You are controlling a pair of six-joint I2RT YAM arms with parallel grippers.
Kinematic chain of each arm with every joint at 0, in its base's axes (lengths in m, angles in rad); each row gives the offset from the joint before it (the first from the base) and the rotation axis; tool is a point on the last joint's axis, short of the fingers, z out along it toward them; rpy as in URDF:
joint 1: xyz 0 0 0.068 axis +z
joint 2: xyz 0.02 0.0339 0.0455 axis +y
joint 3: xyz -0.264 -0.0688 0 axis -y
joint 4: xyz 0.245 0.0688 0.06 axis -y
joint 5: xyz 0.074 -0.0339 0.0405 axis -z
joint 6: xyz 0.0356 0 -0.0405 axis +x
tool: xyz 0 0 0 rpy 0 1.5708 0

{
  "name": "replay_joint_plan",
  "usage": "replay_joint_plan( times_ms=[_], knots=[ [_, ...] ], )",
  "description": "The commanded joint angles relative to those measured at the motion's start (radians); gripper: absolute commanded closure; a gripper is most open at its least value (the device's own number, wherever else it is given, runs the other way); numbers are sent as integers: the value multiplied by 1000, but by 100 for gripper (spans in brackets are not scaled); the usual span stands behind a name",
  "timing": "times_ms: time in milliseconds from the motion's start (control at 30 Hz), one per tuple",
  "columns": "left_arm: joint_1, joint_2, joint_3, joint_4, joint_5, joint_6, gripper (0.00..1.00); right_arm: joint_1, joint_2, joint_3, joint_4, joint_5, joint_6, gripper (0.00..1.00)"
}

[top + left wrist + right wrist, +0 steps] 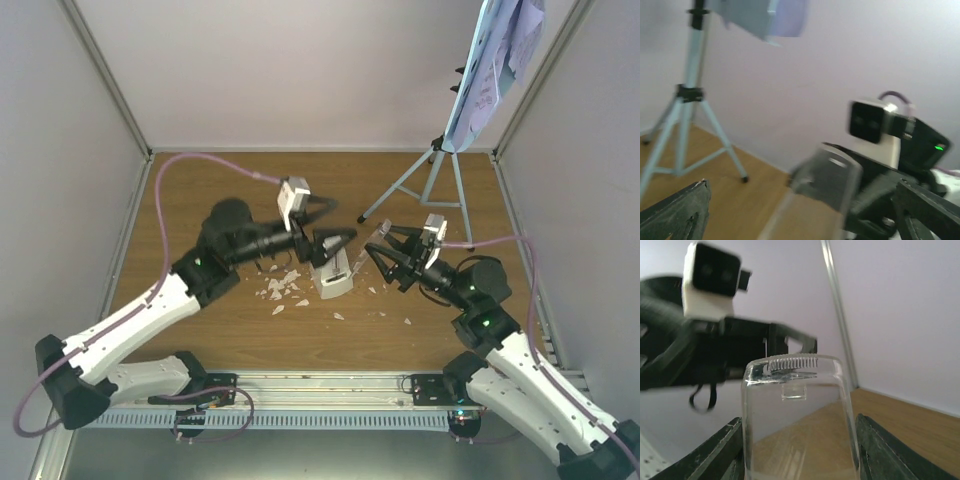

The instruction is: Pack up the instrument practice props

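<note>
- Music stand (432, 180) is standing at the far-right corner, w/ sheet music (495, 70) resting on it.
- L gripper (338, 247) is hovering, jaws apart, over metronome (333, 280) at mid-table.
- R gripper (378, 250) is clamping clear cover (797, 410) just beside the metronome.

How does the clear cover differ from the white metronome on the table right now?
The clear cover is see-through; the metronome is solid white. The clear cover is clamped between the right gripper fingers, while the metronome stands on the table among white crumbs, with the open left gripper close above it. Both are small and between the two arms.
</note>
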Motion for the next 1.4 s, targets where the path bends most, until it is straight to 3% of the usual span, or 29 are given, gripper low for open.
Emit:
replay_joint_plan(
  times_ms=[0,167,400,933,1133,1233,1367],
  knots=[
    [212,102,83,-278,214,60,1,25,-7,-95,-41,144,-139,58],
    [269,218,69,-322,261,94,1,140,22,-201,44,367,-184,58],
    [291,324,34,-231,307,82,3,283,109,-224,100,563,-240,59],
    [330,431,1,-161,334,68,30,314,178,-256,182,583,-216,58],
    [335,444,4,-166,349,82,32,314,196,-264,202,590,-213,57],
    [339,457,8,-186,348,96,40,315,197,-269,226,606,-212,57],
    [342,464,11,-204,345,110,42,320,210,-271,260,651,-249,58]
  ],
)
